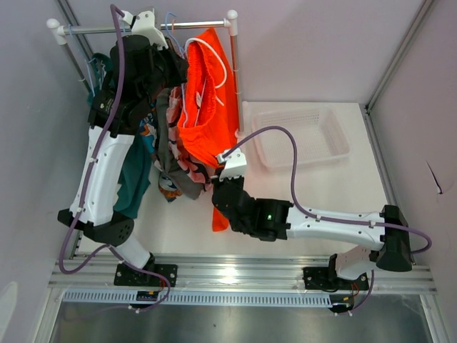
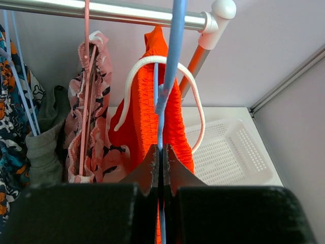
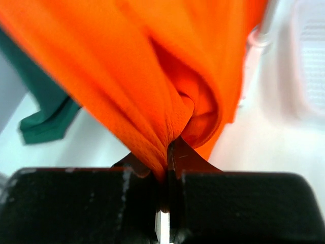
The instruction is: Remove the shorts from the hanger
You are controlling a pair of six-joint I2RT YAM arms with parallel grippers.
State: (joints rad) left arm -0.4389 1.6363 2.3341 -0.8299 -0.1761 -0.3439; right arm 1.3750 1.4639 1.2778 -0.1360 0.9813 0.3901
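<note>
The white plastic basket (image 1: pixel 300 136) sat on the table (image 1: pixel 321 200) to the right of the rail (image 1: pixel 86 30), past its right-hand post. My left wrist camera showed its perforated floor and low walls.

The shorts all hung from the rail. The orange shorts (image 1: pixel 211 107) were nearest its right end, draped on a blue hanger (image 2: pixel 175 51) with their white drawstring (image 2: pixel 152 60) looped in front. Further left along the rail came the pink printed shorts (image 2: pixel 96 101) on a pink hanger (image 2: pixel 86 76), then the grey shorts (image 2: pixel 45 147), then the blue-orange-white printed shorts (image 2: pixel 10 127). The teal shorts (image 1: pixel 136 179) hung low, below the rail's left part.

My left arm stood tall from its base, reaching up and away so that its wrist was close under the rail, left of the orange shorts. My left gripper (image 2: pixel 161 152) had its fingers pressed together on the thin blue wire of the hanger, which ran straight up from between them toward the rail.

My right arm lay low over the table, elbow folded far out to the right of the rail, forearm running back leftward to a spot below the rail's right end. There my right gripper (image 3: pixel 165 152) was pinched tight on a bunched fold of the orange shorts, near their lower edge, the cloth rising from between the fingers.
</note>
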